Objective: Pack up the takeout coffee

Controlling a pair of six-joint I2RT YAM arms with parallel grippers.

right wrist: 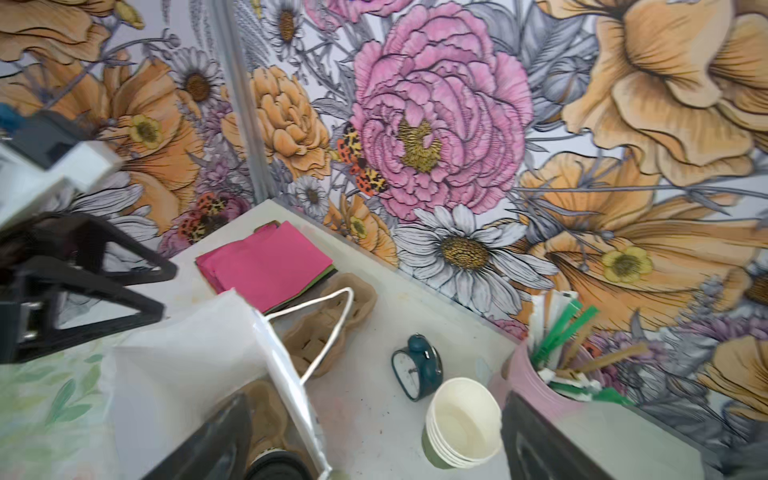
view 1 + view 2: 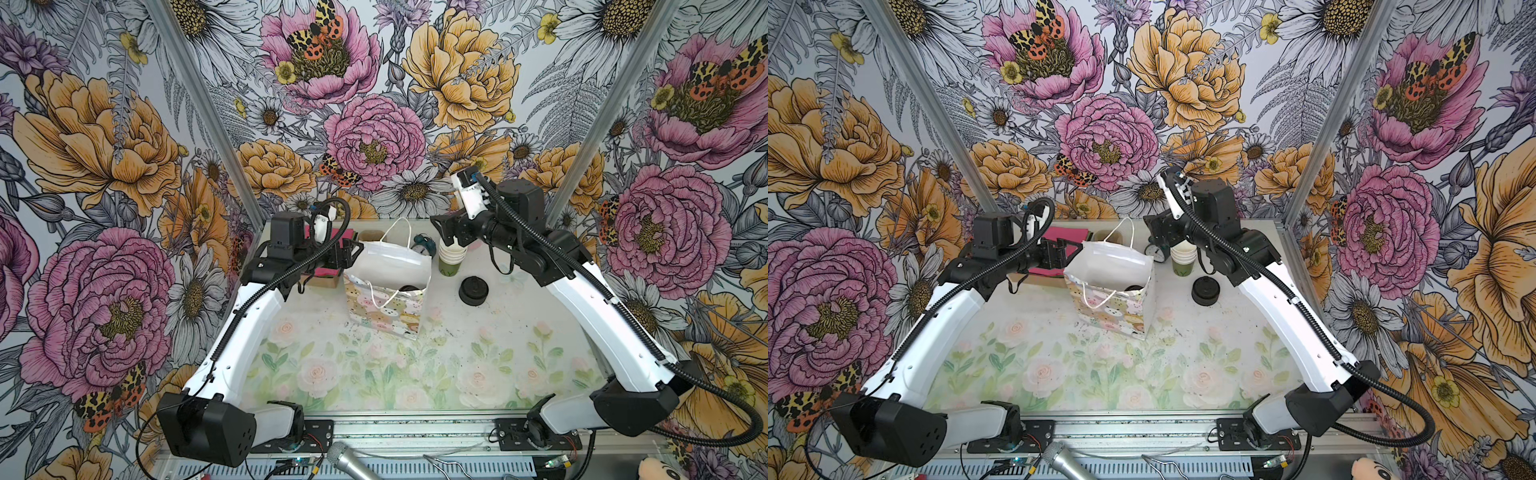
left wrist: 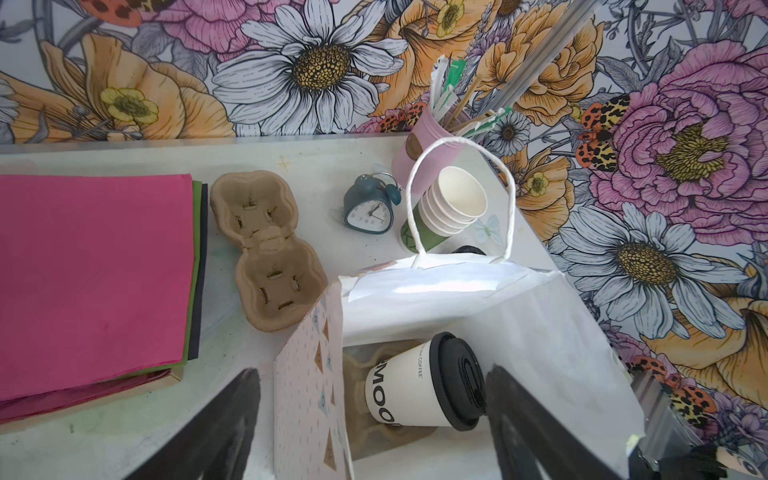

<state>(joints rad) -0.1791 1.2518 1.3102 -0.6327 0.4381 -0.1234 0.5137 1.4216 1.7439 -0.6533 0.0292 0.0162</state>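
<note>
Partly hidden coffee (image 3: pixel 415 382) (apparently in bag (image 3: pixel 540 324))

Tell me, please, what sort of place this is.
Probably a robot test cell staged as a coffee takeout counter: a stack of paper cups, a pulp cup carrier and a lidded takeout coffee inside a paper bag, between flowered walls.

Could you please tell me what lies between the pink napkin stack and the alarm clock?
An empty brown cup carrier lies between the napkin stack and the alarm clock, clearest in the left wrist view.
</note>
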